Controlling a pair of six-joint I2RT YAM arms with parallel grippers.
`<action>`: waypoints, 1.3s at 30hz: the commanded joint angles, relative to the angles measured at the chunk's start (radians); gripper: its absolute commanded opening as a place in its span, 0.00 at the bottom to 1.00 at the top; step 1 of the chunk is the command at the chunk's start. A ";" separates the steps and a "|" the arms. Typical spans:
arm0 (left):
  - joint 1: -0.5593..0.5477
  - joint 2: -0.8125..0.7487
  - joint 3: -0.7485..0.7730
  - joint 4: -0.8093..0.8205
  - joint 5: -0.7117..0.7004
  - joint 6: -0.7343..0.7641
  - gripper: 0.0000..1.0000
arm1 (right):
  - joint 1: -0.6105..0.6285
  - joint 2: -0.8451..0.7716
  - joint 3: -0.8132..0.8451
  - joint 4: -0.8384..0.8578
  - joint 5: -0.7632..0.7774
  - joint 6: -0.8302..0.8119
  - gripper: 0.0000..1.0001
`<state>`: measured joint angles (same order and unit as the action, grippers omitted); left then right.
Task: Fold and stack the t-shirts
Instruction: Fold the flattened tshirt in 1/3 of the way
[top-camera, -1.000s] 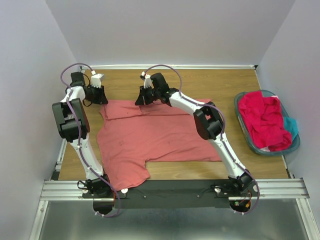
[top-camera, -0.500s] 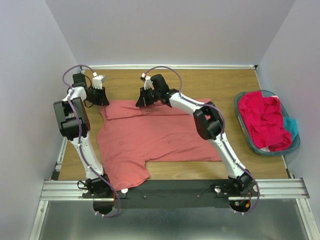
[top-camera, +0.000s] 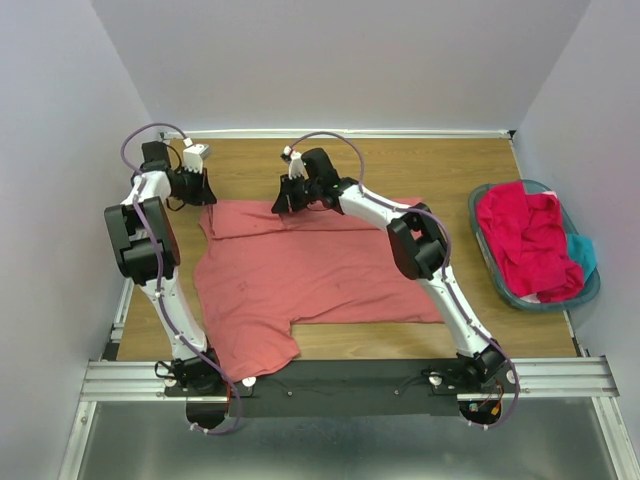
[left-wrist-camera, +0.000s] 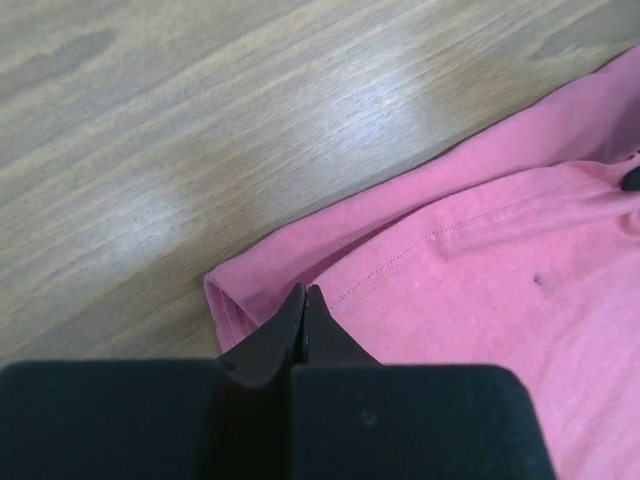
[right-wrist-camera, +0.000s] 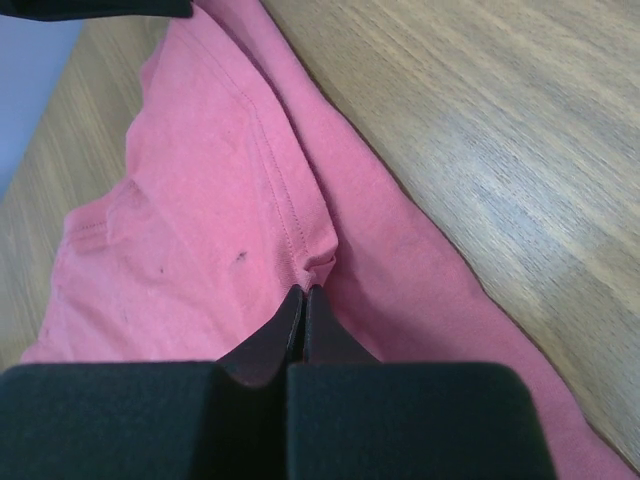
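While outstretched, arms (top-camera: 370, 205) (jaws pinched) on t-shirt (top-camera: 300, 270).

One salmon-pink t-shirt (top-camera: 310, 275), one magenta-red t-shirt (top-camera: 525, 240), one teal t-shirt (top-camera: 584, 252), so three t-shirts that I can count, one round basket (top-camera: 486, 260), one bench (top-camera: 430, 170), my two claws, one left claw (top-camera: 199, 200), one right claw (top-camera: 286, 206)

This is looking like a robotics lab: plain walls (top-camera: 350, 60) are boxing in a wooden table (top-camera: 420, 165), with a left arm (top-camera: 140, 235) and right arm (top-camera: 415, 245) sitting bolted to a rail (top-camera: 340, 378).
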<state>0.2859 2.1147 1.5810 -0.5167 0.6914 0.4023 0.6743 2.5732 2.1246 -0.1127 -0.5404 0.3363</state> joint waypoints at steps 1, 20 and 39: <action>-0.005 -0.084 -0.013 -0.011 0.045 0.026 0.00 | 0.011 -0.067 -0.023 0.011 -0.016 -0.019 0.01; 0.022 -0.303 -0.268 -0.177 0.033 0.271 0.00 | 0.010 -0.206 -0.227 0.011 -0.096 -0.052 0.01; 0.053 -0.435 -0.437 -0.221 -0.024 0.380 0.00 | 0.041 -0.262 -0.354 0.011 -0.208 -0.069 0.00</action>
<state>0.3256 1.7237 1.1652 -0.7235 0.6971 0.7403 0.6952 2.3745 1.7927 -0.1055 -0.7055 0.2928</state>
